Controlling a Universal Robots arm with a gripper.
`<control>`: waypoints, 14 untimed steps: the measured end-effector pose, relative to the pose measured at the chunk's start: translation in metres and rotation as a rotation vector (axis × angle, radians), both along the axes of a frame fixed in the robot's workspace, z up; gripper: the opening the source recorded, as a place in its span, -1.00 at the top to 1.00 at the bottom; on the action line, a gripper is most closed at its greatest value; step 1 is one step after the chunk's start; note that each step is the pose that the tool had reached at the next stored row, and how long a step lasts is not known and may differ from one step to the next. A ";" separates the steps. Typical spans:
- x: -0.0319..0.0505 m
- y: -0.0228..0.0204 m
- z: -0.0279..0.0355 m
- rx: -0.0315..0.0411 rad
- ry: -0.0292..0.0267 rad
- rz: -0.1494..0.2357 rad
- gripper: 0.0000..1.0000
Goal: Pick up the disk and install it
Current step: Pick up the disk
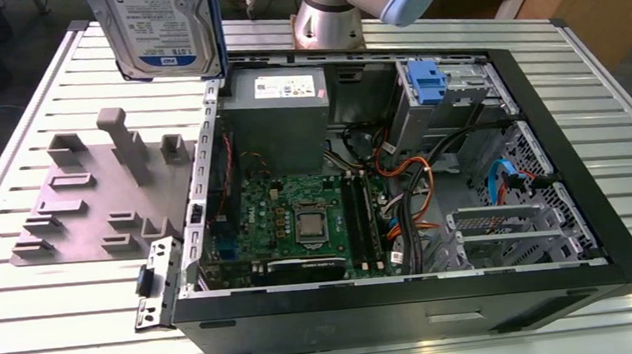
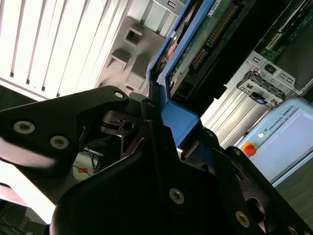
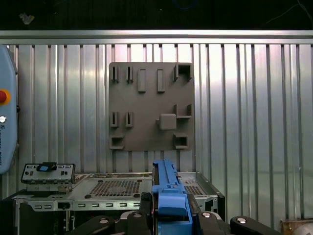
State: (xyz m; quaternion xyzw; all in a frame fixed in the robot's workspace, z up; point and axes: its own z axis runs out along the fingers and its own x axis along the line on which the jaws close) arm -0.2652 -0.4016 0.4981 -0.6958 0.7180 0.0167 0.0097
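Note:
The disk (image 1: 161, 29) hangs upright in the air above the far left corner of the open computer case (image 1: 414, 304), its blue-and-white label facing the exterior view. In the second wrist view its green circuit-board side (image 2: 205, 44) shows, with the blue bracket (image 2: 178, 117) along its edge. My gripper (image 2: 178, 122) is shut on that bracketed edge. In the first wrist view the gripper (image 3: 169, 208) clamps the blue bracket (image 3: 168, 193) between its black fingers (image 3: 145, 209), well above the case.
A grey fixture plate (image 1: 95, 201) with upright pegs lies on the slatted metal table (image 1: 37, 330), at the exterior view's left of the case. Inside the case are a power-supply box (image 1: 277, 104), motherboard (image 1: 296, 220), cables and a drive cage with a blue clip (image 1: 426, 82). The arm's base (image 1: 328, 22) stands behind.

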 end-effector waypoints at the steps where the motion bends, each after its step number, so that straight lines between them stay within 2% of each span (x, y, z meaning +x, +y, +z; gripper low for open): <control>1: 0.0009 0.0000 0.0000 0.0000 0.0000 0.000 0.26; 14: 0.0182 0.0000 -0.0001 0.0000 -0.0001 0.000 0.26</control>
